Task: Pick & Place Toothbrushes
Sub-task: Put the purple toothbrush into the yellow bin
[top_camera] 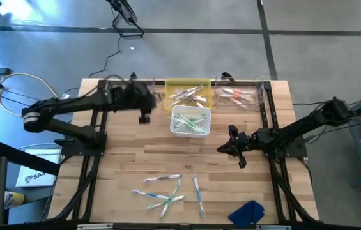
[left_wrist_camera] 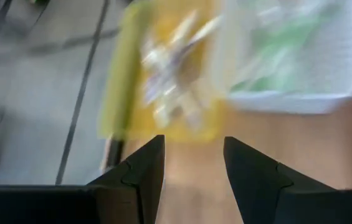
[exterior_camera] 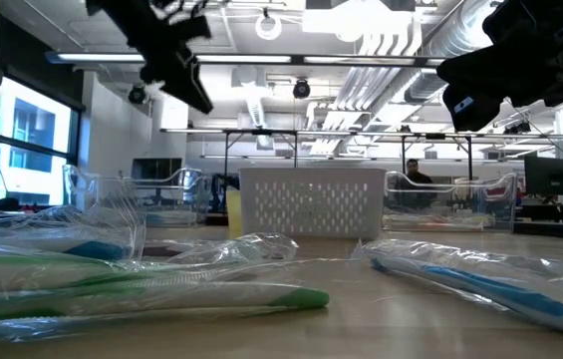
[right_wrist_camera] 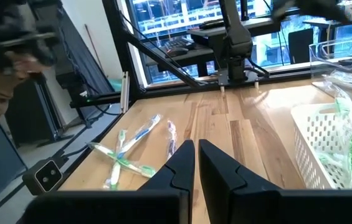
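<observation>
Several wrapped toothbrushes (top_camera: 167,190) lie loose on the wood near the table's front edge; they also show in the right wrist view (right_wrist_camera: 131,154) and close up in the low view (exterior_camera: 171,295). More toothbrushes lie in the yellow bin (top_camera: 190,93), the white basket (top_camera: 190,121) and the clear bin (top_camera: 239,96). My left gripper (top_camera: 149,102) hovers open and blurred just left of the yellow bin, with nothing between its fingers (left_wrist_camera: 194,168). My right gripper (top_camera: 222,147) is shut and empty (right_wrist_camera: 196,158), right of the basket, pointing toward the table's left.
A blue cloth (top_camera: 247,214) lies at the front right corner. Another clear bin (top_camera: 113,86) stands at the far left under the left arm. Bare wood lies between the basket and the loose toothbrushes. A person (exterior_camera: 416,175) shows in the room beyond.
</observation>
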{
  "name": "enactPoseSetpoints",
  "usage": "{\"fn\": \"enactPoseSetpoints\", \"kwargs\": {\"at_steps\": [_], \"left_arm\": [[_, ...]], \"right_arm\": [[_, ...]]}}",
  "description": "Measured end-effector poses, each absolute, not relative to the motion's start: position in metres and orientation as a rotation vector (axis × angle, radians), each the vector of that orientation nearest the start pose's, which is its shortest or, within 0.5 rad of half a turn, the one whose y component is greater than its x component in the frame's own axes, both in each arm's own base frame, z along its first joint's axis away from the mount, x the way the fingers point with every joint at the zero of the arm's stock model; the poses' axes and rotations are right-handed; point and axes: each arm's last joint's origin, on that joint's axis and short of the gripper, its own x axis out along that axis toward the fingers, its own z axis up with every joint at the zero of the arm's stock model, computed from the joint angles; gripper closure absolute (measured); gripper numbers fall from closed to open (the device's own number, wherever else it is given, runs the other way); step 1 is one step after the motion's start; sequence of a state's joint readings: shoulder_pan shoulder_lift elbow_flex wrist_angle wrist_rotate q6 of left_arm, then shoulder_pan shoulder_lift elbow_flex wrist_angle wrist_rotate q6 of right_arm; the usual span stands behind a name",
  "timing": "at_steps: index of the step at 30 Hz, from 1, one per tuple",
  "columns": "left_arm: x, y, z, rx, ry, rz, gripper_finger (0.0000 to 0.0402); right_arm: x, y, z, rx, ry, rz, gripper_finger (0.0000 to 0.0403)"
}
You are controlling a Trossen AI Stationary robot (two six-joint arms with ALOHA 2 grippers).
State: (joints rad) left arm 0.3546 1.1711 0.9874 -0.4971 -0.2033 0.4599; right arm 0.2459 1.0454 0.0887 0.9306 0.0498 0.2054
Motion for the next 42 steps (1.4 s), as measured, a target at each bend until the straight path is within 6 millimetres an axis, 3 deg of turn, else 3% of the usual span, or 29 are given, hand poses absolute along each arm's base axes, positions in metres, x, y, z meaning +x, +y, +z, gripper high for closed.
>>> {"fn": "enactPoseSetpoints", "kwargs": {"at_steps": [8,17,23,31,42], "left_arm": [[0.246,0.012,0.306,0.507,0.652,0.069,0.0242],[0.248,-0.041,0.315,0.522,0.498,-0.102,0.0242],[0.245,-0.056,0.314,0.535,0.487,-0.165,0.0242],[0.250,-0.057,0.315,0.359,0.461,-0.130,0.0242],[0.250,-0.057,0.317,0.271,0.451,-0.116,0.0242]], "right_arm": [[0.170,0.041,0.164,0.200,0.046,0.193,0.0388],[0.170,0.040,0.164,0.148,0.038,0.165,0.0388],[0.170,0.038,0.165,0.158,0.024,0.086,0.0388],[0.170,0.038,0.167,0.166,-0.002,0.075,0.0388],[0.170,0.034,0.167,0.157,-0.014,-0.035,0.0388]]}}
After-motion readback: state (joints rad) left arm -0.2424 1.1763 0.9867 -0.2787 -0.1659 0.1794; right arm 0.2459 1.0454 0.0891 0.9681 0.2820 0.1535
